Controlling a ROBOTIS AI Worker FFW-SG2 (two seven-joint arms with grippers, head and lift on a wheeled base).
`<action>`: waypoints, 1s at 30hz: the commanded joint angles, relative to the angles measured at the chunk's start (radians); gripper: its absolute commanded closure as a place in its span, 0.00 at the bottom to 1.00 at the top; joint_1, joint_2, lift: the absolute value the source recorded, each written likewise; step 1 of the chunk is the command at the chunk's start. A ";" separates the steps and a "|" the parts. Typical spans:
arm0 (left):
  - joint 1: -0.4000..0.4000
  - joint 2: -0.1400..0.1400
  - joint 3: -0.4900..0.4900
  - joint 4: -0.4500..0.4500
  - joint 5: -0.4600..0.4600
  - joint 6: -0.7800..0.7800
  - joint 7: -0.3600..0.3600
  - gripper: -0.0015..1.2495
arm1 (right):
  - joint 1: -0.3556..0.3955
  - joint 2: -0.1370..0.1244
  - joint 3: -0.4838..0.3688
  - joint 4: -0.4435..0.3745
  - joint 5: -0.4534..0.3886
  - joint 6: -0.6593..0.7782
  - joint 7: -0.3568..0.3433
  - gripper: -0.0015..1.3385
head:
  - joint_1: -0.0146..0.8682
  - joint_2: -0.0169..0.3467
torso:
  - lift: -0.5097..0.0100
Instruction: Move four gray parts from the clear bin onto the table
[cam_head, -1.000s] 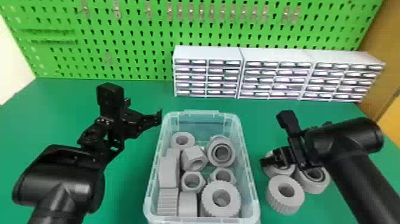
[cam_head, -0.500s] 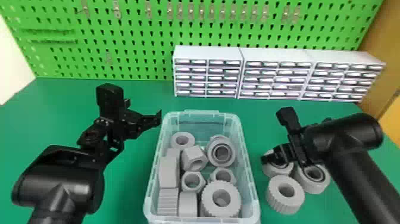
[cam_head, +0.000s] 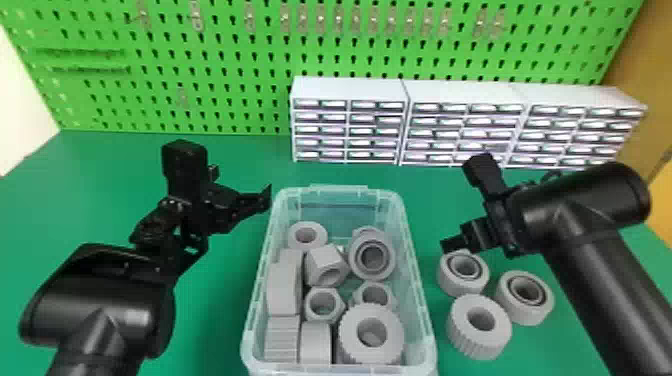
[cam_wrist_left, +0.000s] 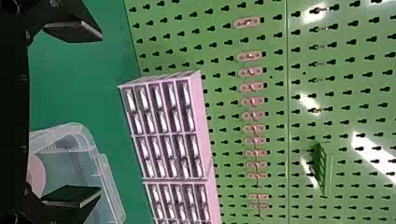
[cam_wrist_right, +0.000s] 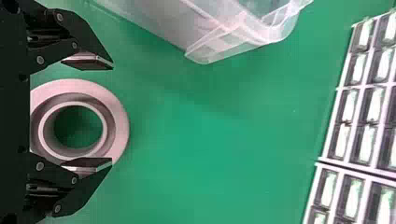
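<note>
My right gripper (cam_head: 452, 244) stands just above a gray ring (cam_head: 463, 270) on the table, right of the clear bin (cam_head: 422, 300). Two more gray parts rest close by: a ribbed one (cam_head: 479, 327) and another ring (cam_head: 526, 297). In the right wrist view the right gripper (cam_wrist_right: 112, 114) is open, with a gray ring (cam_wrist_right: 119, 126) showing beyond its fingers. Several gray parts (cam_head: 372, 330) lie inside the bin. At the bin's left side the left gripper (cam_head: 240, 202) is parked; it is open in the left wrist view (cam_wrist_left: 101, 113).
White drawer cabinets (cam_head: 345, 92) stand at the back of the green table (cam_head: 100, 165), against a green pegboard (cam_head: 240, 60). The bin's wall stands between the two arms, close to the left gripper.
My right gripper has risen from the gray ring, which shows more fully now. The ring stays on the table beside the other two parts. The left arm has kept still.
</note>
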 joint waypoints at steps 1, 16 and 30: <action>0.001 0.000 0.000 0.000 0.000 -0.001 0.000 0.10 | -0.017 -0.007 0.037 -0.056 0.019 0.036 0.000 0.39 | 0.79 0.12 | 0.89; 0.001 0.000 0.005 0.000 -0.003 -0.001 0.000 0.10 | -0.098 -0.010 0.238 -0.187 0.054 0.143 0.000 0.39 | 0.79 0.12 | 0.89; 0.014 0.000 0.012 0.000 -0.011 0.001 0.000 0.10 | -0.069 0.031 0.315 -0.360 0.034 0.292 0.000 0.39 | 0.79 0.12 | 0.89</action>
